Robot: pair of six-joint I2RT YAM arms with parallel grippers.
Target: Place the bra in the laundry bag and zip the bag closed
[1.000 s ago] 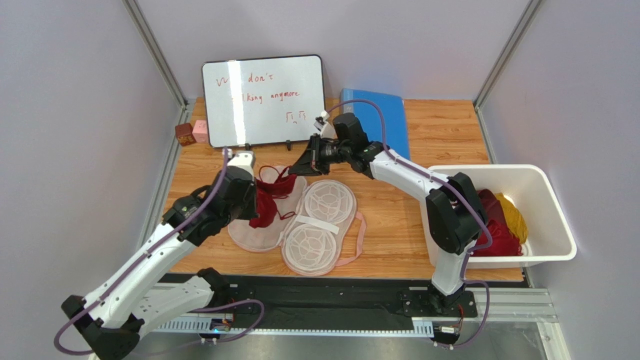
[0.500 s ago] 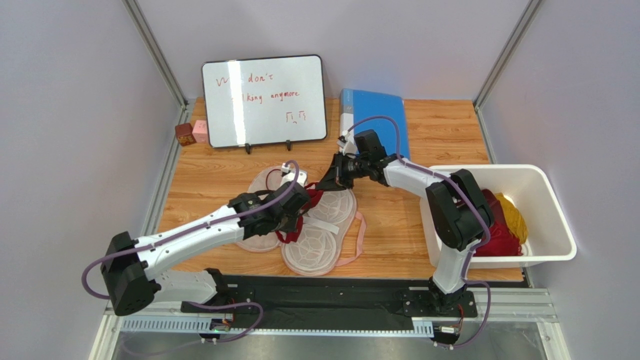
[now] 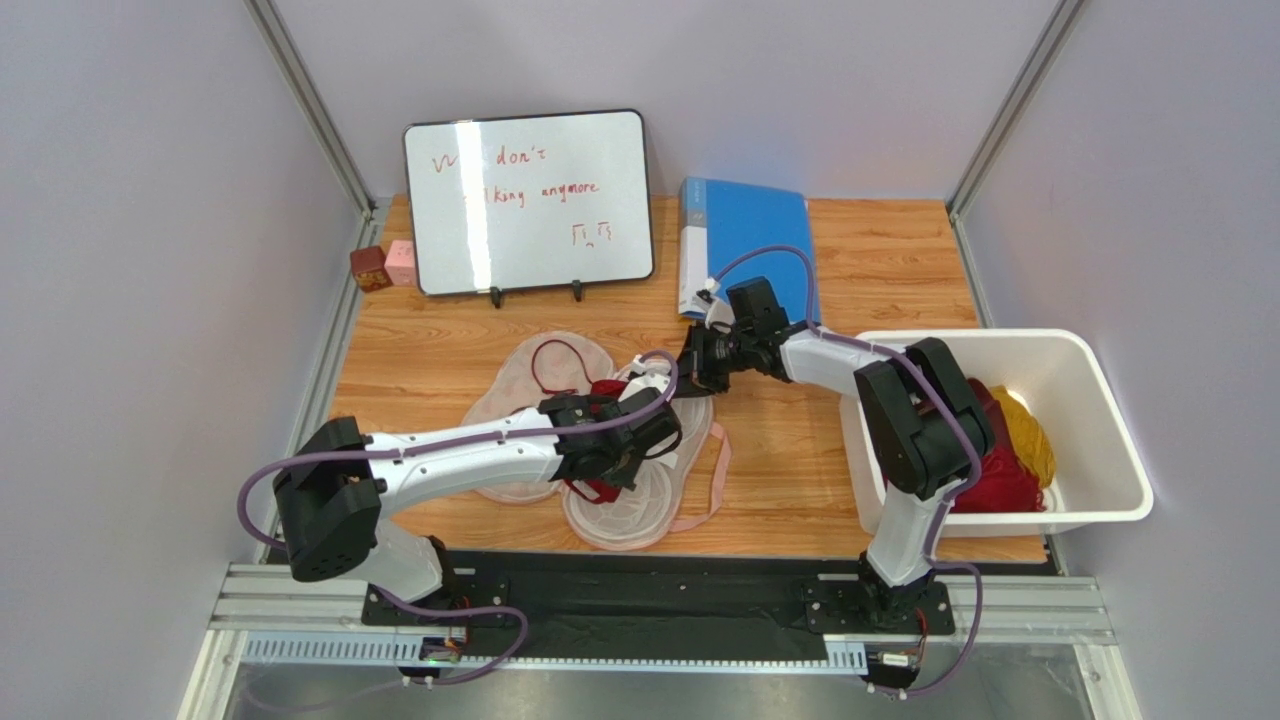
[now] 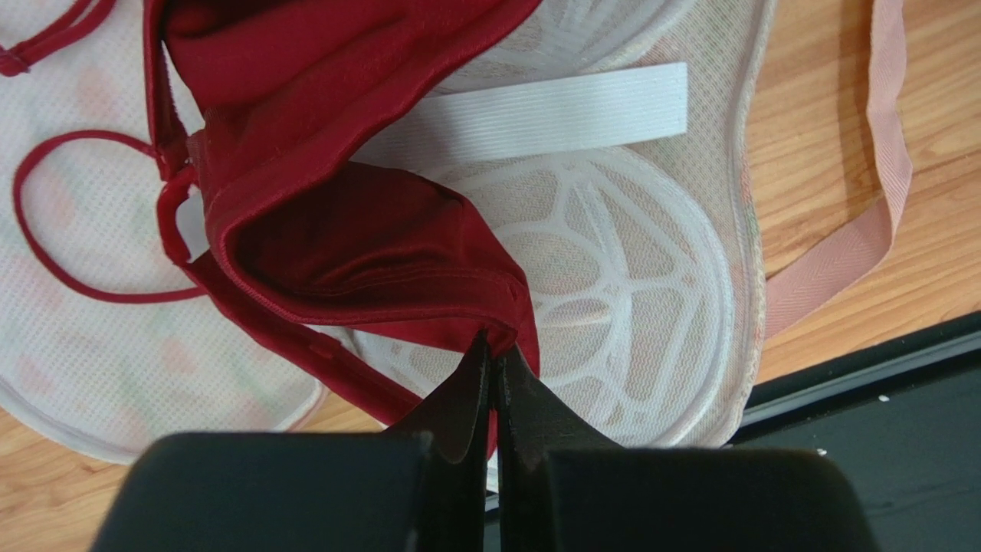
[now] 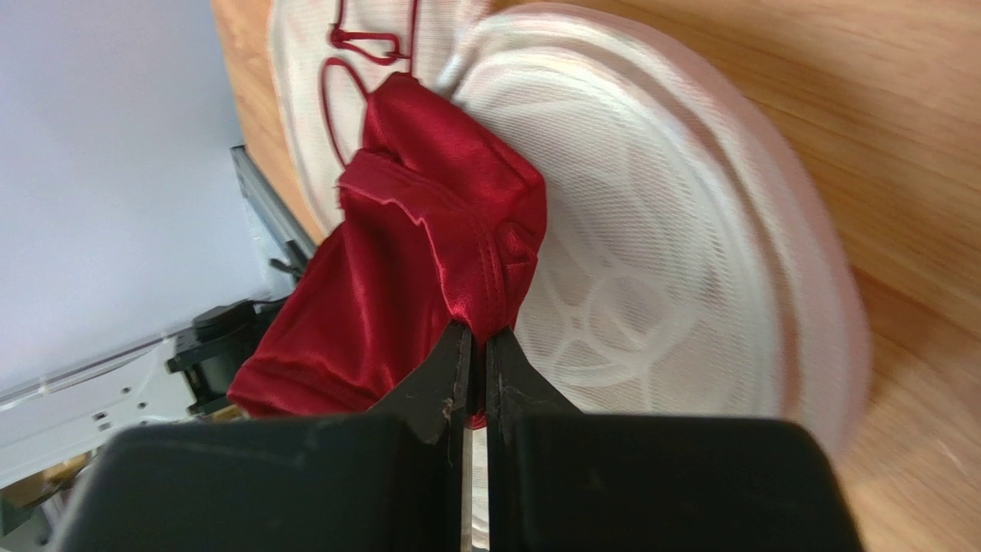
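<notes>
L gripper (image 4: pixel 493 359) & R gripper (image 5: pixel 474 345) both pinch bra (image 4: pixel 345 236) over laundry bag (image 4: pixel 628 305).
Whiteboard (image 3: pixel 526 200) behind bag reads "don't … anymore".

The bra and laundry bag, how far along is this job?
Done: the laundry bag lies unzipped and spread open on the table. In hand: the left gripper and right gripper both pinch the bra, which is draped over the bag. Left: letting go, folding the bag shut, zipping it.
</notes>
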